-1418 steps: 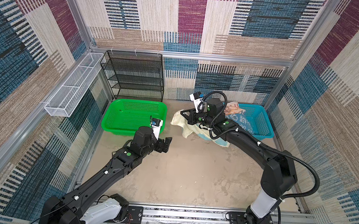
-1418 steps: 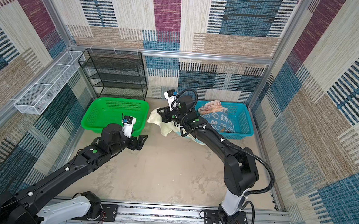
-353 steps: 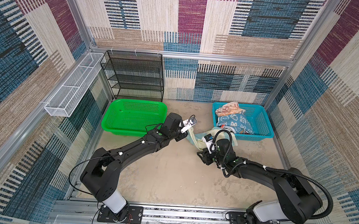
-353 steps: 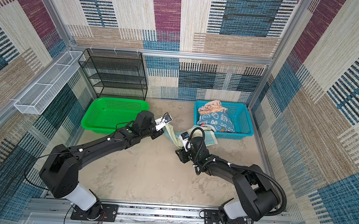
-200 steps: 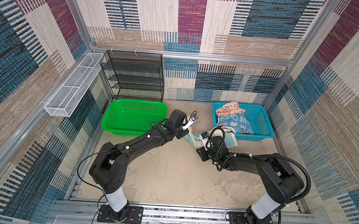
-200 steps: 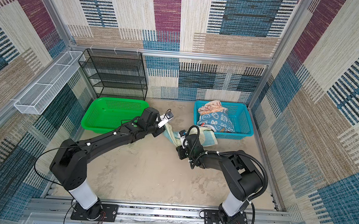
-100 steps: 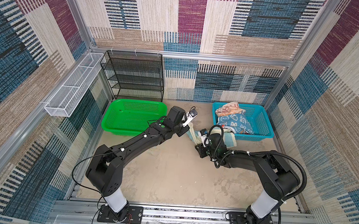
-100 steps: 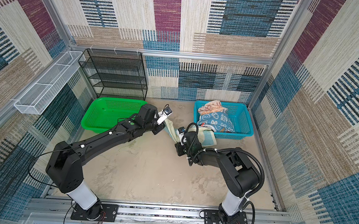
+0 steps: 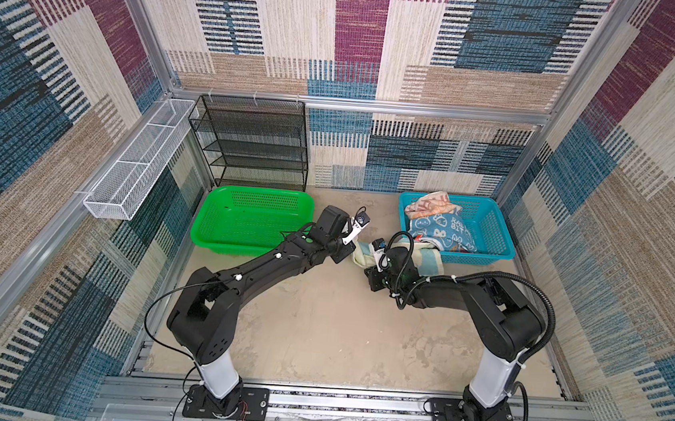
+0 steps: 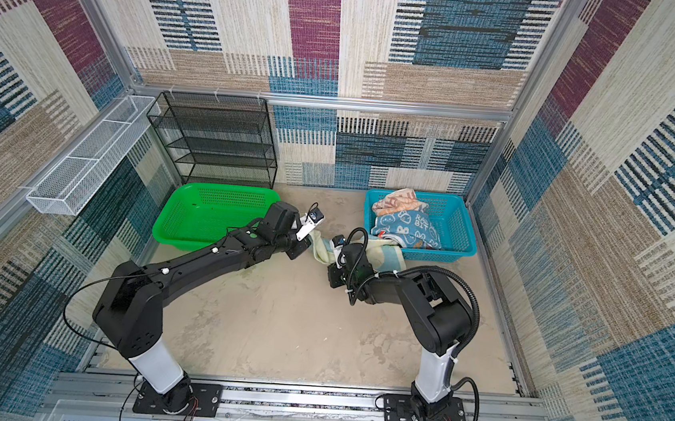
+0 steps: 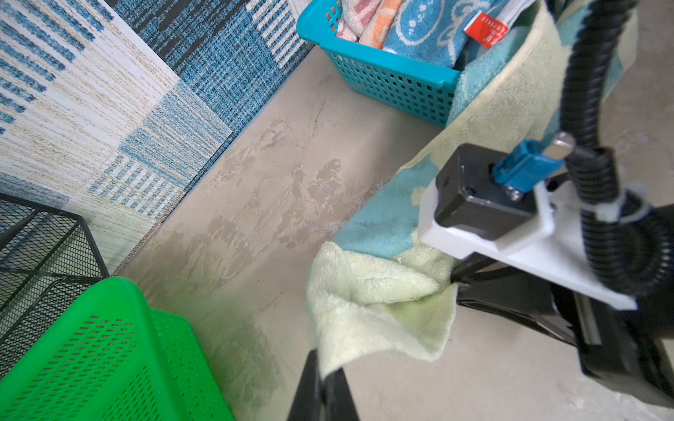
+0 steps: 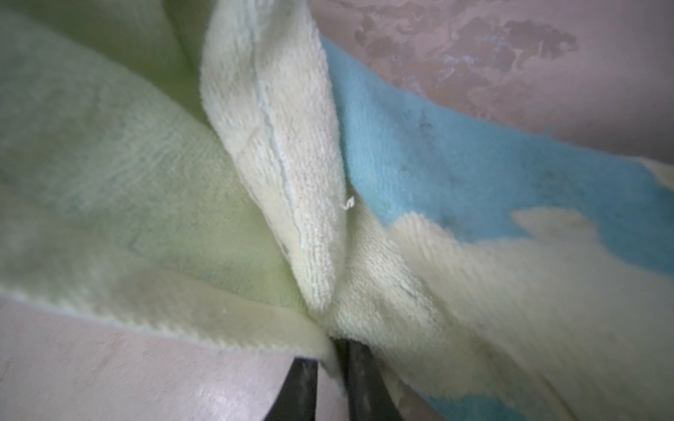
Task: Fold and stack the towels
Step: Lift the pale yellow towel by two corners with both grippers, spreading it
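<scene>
Right gripper (image 12: 328, 350) lowered close to the table, pinching aqua-and-cream towel (image 9: 427, 261) | left gripper (image 11: 322, 368) clamped on its corner

We can read only one thing: the white letters "RAB" over "BIT" on the blue rabbit towel (image 9: 442, 229), which lies in the blue basket (image 9: 486, 256) at the far right (legible in both top views). In the left wrist view, a red tag (image 11: 485, 28) among the basket's towels carries print too small for us to read.
</scene>
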